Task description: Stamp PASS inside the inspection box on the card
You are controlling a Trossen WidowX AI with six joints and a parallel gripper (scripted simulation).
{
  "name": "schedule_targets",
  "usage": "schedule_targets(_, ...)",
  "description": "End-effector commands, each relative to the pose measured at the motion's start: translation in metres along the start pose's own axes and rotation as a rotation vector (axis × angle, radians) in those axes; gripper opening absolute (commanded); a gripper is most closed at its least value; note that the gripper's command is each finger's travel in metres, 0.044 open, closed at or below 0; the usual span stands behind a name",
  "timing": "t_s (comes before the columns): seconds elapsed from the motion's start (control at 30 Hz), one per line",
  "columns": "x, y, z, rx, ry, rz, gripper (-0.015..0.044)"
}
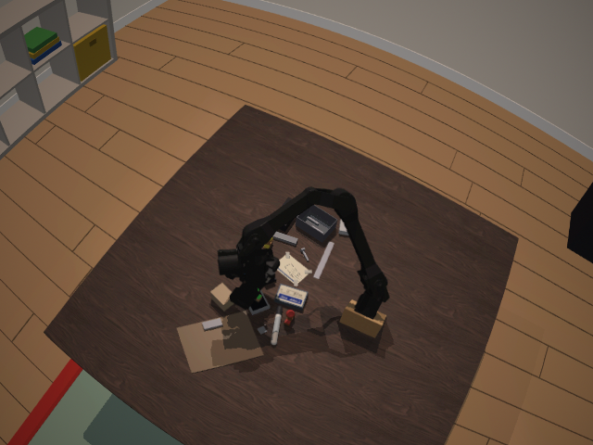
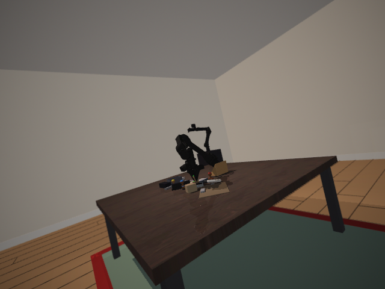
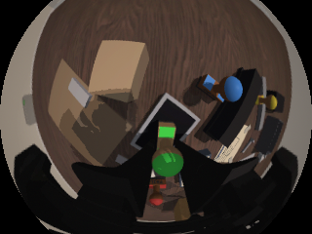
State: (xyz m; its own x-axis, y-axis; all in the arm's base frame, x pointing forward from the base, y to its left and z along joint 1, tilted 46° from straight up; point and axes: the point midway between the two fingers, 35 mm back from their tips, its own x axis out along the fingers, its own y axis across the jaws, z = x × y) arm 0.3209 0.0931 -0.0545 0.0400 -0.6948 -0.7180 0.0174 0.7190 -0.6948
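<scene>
My gripper (image 1: 258, 295) (image 2: 194, 178) (image 3: 164, 143) is shut on the green-topped stamp, holding it by its neck. The green stamp (image 3: 168, 165) has a round knob and a brown body with a bright green patch. It stands roughly upright over the grey-rimmed ink pad (image 1: 258, 311) (image 3: 171, 108); whether its underside touches the pad cannot be told. The cream card (image 1: 293, 269) (image 3: 233, 145) lies with its corners held down, to the pad's right in the wrist view; its box is too small to read. A red stamp (image 1: 289, 314) (image 2: 209, 173) (image 3: 156, 199) and a blue stamp (image 3: 233, 89) stand apart.
A beige block (image 1: 220, 295) (image 2: 190, 188) (image 3: 117, 65) stands close beside the pad. A tan sheet (image 1: 196, 351) (image 3: 59, 95), a white marker (image 1: 275, 330), a blue-and-white box (image 1: 291, 297), a ruler (image 1: 323, 260), a dark bin (image 1: 327, 234) and a yellow stamp (image 3: 271, 101) lie around.
</scene>
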Motion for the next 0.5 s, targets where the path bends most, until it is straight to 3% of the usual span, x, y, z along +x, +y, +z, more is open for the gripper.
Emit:
schedule_targets(0.0,0.0012,-0.0001,0.0004,-0.002,-0.003,-0.002,0.0)
schedule_targets(0.47,0.004,-0.0002,0.0004,0.001,-0.003,-0.002,0.0)
